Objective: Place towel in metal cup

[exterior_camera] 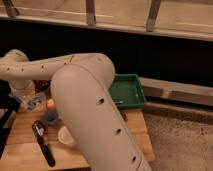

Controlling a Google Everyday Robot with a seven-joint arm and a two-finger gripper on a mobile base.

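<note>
Towel: we cannot see it; the arm (90, 105) hides it from us.
Metal cup: also hidden from us behind the arm.
Gripper (31, 101): we find it at about 9 o'clock above the wooden table (20, 147), high over the left edge.

I can read no writing, label or number, neither on my gripper (31, 101) high above the tabletop's (21, 146) left nor elsewhere.

Arm (92, 112) over table (137, 132), jaws at left edge
</note>
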